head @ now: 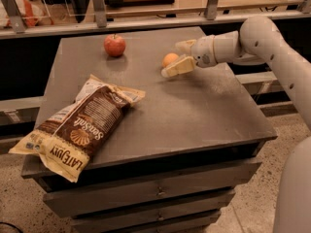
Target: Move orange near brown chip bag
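Firstly, at the front left corner of the table top (194, 106) lay the brown chip bag (82, 127), flat and crinkled. Its lower cream-yellow end hung a little over the front left corner, and its upper end pointed toward the middle of the surface. The bag looked sealed, so I could not see what was inside it. Near the back edge, left of the middle, a red apple (114, 45) stood alone, well apart from the bag.

Further right, toward the back right corner, the orange (169, 59) rested on the surface, well apart from the bag. The gripper (171, 58) was low over the table there, with its two fingers (179, 66) spread, one behind the orange and one in front of it. Whether the front finger touched the fruit I could not tell. The white arm (262, 38) reached in from the right edge.

The surface was dark grey and a bit dusty. Under it the drawers (155, 192) were shut. Behind the back edge ran a metal rail (146, 21) with posts, and the floor (252, 203) was speckled.
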Motion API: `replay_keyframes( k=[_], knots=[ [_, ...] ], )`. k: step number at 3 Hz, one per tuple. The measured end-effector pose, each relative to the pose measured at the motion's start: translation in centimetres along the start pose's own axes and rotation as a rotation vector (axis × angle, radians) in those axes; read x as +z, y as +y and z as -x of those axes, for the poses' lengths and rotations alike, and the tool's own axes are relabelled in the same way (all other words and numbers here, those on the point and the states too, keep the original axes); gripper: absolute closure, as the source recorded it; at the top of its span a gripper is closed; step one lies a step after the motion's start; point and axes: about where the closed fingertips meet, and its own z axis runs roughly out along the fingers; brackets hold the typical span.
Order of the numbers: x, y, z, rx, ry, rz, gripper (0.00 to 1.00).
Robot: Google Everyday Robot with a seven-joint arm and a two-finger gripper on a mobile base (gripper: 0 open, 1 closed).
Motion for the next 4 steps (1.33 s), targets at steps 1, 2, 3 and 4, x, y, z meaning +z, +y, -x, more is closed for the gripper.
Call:
replay_keyframes(
  k=[1, 2, 3, 4],
  knots=[
    [0.7, 0.1, 0.5, -0.036, -0.024, 0.02, 0.41],
    [0.9, 0.4, 1.2, -0.065, -0.048, 0.036, 0.65],
    [1.0, 1.5, 3.2, -0.09, -0.089, 0.075, 0.88],
    [1.3, 3.4, 6.1, -0.058, -0.172, 0.143, 1.0]
  ],
)
